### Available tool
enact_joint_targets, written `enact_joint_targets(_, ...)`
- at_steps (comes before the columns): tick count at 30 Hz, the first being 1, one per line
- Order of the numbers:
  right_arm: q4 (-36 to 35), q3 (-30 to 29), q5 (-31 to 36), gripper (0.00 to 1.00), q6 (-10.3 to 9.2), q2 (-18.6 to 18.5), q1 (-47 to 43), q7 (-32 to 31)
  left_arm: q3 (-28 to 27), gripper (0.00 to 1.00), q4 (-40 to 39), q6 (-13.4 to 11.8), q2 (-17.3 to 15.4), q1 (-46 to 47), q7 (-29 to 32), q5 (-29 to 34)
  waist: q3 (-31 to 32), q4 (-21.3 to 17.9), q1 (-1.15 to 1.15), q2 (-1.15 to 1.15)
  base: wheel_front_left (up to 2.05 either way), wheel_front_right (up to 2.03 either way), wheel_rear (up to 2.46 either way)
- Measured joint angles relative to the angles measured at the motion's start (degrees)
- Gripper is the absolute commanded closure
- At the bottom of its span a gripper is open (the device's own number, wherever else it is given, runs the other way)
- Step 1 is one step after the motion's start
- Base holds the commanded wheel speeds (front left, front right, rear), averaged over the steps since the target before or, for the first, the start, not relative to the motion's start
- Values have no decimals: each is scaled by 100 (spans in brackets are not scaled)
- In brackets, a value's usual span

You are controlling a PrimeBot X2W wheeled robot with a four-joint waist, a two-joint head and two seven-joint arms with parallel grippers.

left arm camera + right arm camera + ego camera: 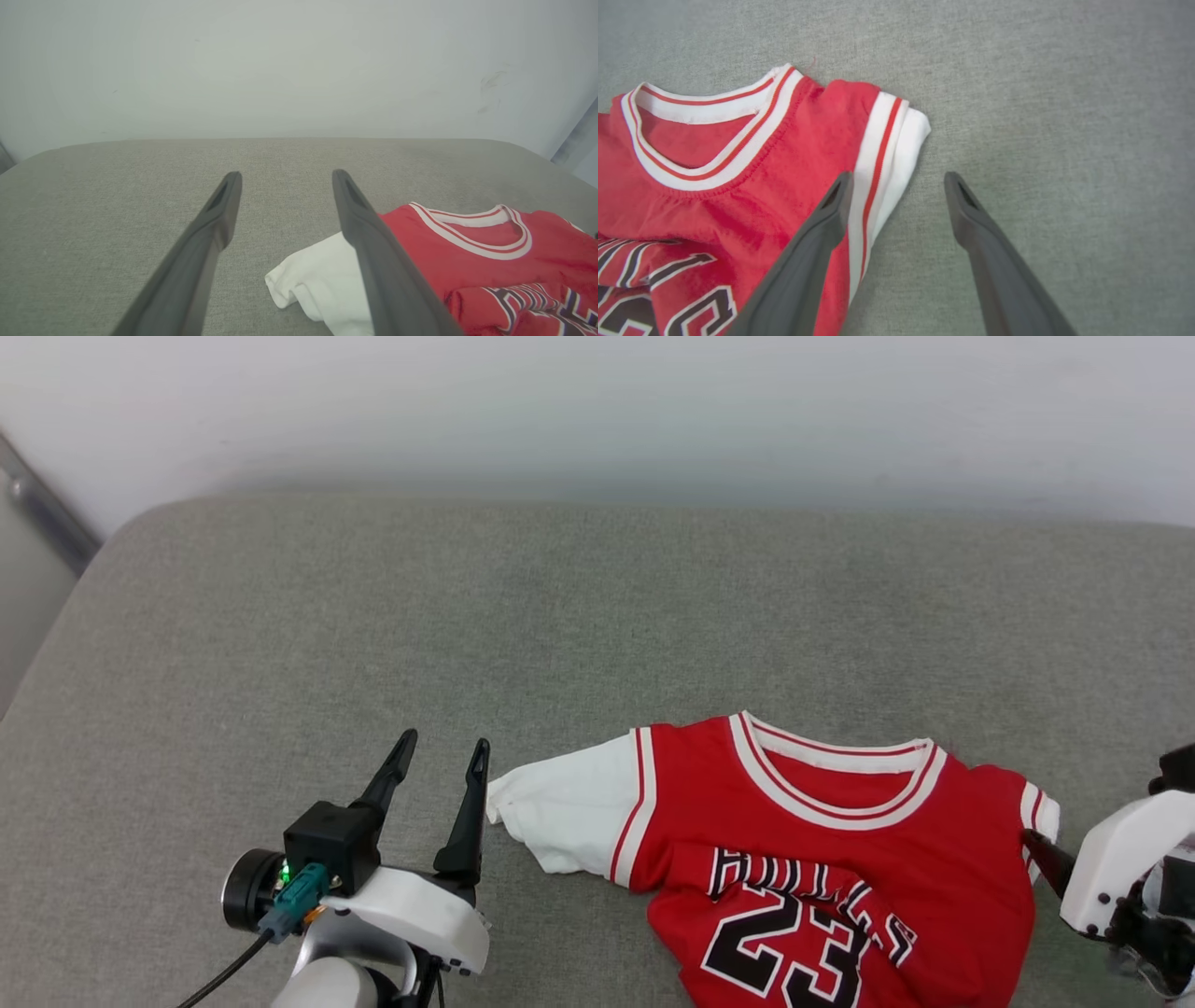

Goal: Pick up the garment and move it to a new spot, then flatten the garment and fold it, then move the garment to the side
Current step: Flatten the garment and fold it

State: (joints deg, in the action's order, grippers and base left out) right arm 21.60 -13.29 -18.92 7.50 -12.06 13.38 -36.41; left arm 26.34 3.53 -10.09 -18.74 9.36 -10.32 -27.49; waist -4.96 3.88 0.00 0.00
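One red Bulls 23 jersey [840,821], head view: front up, lower half rumpled, by the near edge of the grey padded bench [373,597], right of its middle. My left gripper [444,741], jaws apart, sits just beside the white sleeve [560,803]. Left wrist view: that sleeve lies partly behind one finger. Right wrist view: my right gripper [899,176], jaws apart and holding nothing, one finger over the jersey's other, striped sleeve edge, the other over bare bench.

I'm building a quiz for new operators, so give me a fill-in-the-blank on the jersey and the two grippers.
The garment shows the number ___ on its front. The sleeve nearest the left gripper is ___. The left gripper and the right gripper both stand ___. The garment lies on a ___ fabric surface.
Missing words: 23; white; open; grey.
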Motion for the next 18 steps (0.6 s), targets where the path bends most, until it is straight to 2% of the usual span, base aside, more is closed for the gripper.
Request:
enact_joint_targets(8, 532, -36, -19, 0, 0, 32, 380, -725, 63, 0, 226, 99, 67, 225, -98, 5, -402, 319, 0, 0, 0, 0, 0)
enact_joint_targets(9, 560, -47, -21, 44, 0, 37, 389, -756, 48, 0, 247, 98, 83, 238, -107, -4, -426, 349, 0, 0, 0, 0, 0)
enact_joint_targets(10, 567, -58, -23, 67, 0, 38, 395, -756, 25, 0, 275, 80, 89, 241, -126, -9, -442, 372, 0, 0, 0, 0, 0)
enact_joint_targets(11, 556, -68, -25, 100, 0, 38, 396, -721, 2, 0, 301, 76, 92, 241, -146, -31, -446, 388, 0, 0, 0, 0, 0)
enact_joint_targets(15, 357, -1, 108, 100, 1, 45, 416, -385, -35, 0, 374, 71, 80, 244, -174, -48, -376, 393, 0, 0, 0, 0, 0)
enact_joint_targets(18, -51, 36, 348, 100, 0, 2, 612, -68, -25, 0, 386, 57, 76, 248, -180, -48, -295, 378, 0, 0, 0, 0, 0)
